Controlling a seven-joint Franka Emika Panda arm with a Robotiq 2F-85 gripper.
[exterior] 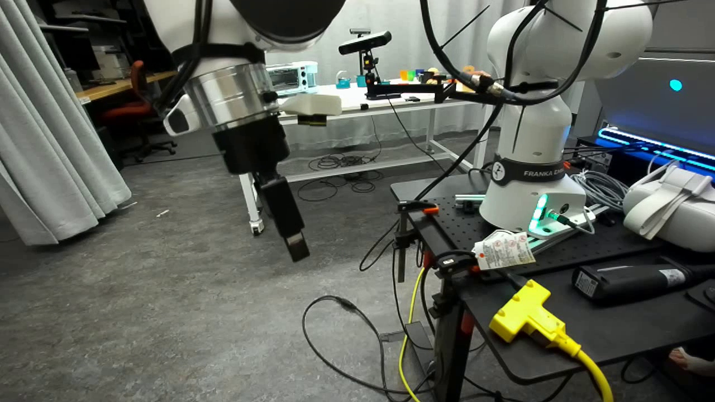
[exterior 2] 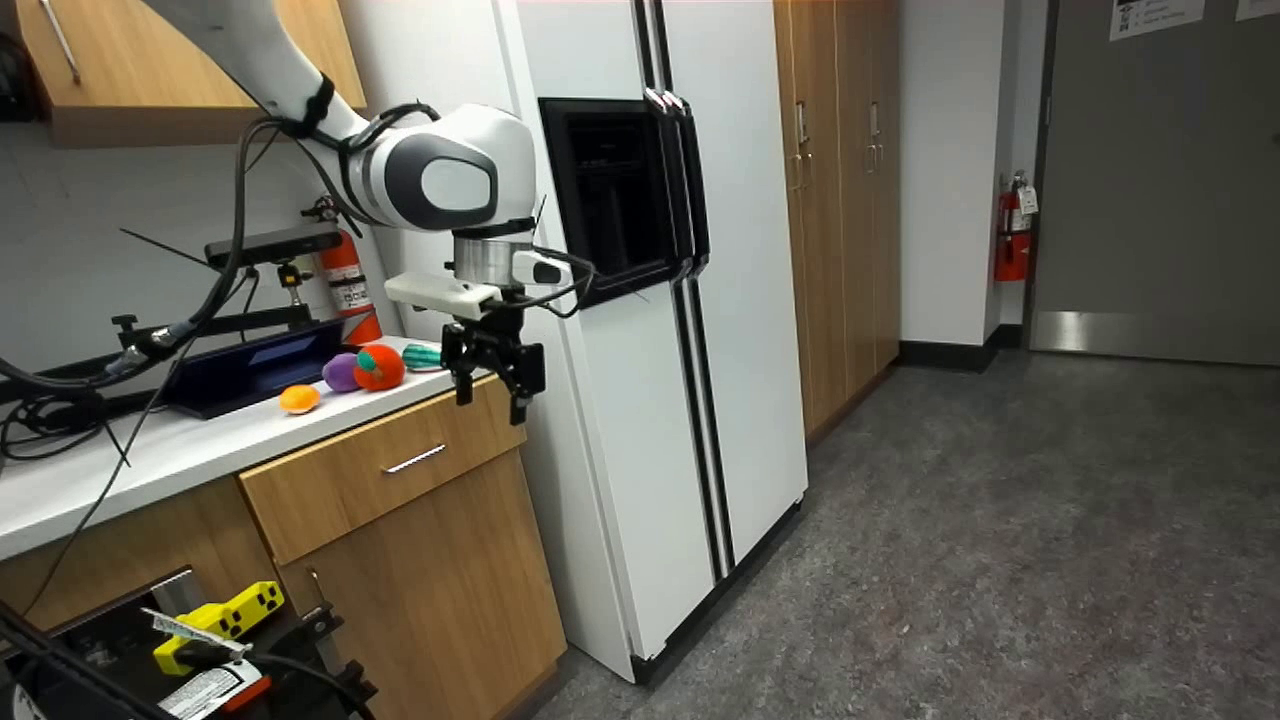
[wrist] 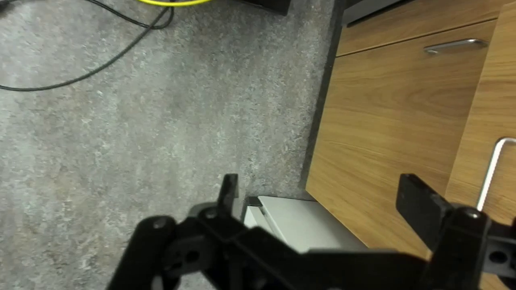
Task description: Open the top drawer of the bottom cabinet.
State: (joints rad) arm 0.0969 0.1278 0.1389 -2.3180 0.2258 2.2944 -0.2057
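Observation:
The top drawer [exterior 2: 330,492] is shut, with its light-wood front flush under the white counter. Its silver handle [exterior 2: 414,459] is on the front's middle. Below it is the cabinet door [exterior 2: 430,580]. In the wrist view, the drawer front [wrist: 471,153] and its handle [wrist: 495,173] are at the right edge, partly behind a finger. The drawer's inside is hidden. My gripper [exterior 2: 491,402] is open and empty, pointing down near the drawer's fridge-side end, apart from the handle. Its spread fingers show in the wrist view [wrist: 318,181]; an exterior view shows it side-on [exterior: 298,248].
A white fridge [exterior 2: 660,420] stands beside the cabinet. The counter [exterior 2: 200,455] holds toy fruits [exterior 2: 380,368], a dark tablet [exterior 2: 265,365] and a camera on a bar. The black robot table [exterior: 581,329] carries a yellow power splitter [exterior: 522,312]. Cables [exterior: 346,304] lie on the floor.

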